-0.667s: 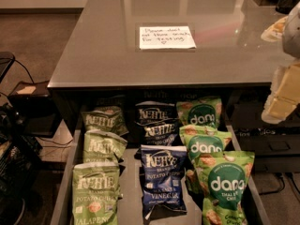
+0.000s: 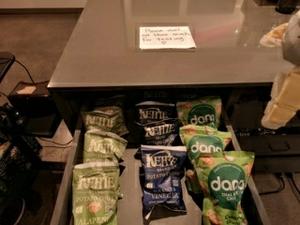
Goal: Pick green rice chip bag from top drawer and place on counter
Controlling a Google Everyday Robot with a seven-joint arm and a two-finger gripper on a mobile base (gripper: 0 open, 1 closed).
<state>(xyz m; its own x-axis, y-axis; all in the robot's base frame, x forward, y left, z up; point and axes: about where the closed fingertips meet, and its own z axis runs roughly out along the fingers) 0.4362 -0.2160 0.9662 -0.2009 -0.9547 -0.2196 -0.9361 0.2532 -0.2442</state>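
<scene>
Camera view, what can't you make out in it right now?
Camera view:
Claw, right of the counter: mostly cut off by the right edge.
Front green rice chip bag: bottom cropped by the lower edge.
Rear bags in the top drawer: shadowed under the counter.
Note: handwriting too small to read.

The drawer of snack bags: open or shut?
Open: the top drawer juts out from under the counter, its contents showing. The gripper hovers at the right edge.

Dim warm light, reflected glare on counter (image 2: 93,55) far end, deep shadow under edge; pincer (image 2: 282,102) pale, right edge.
</scene>
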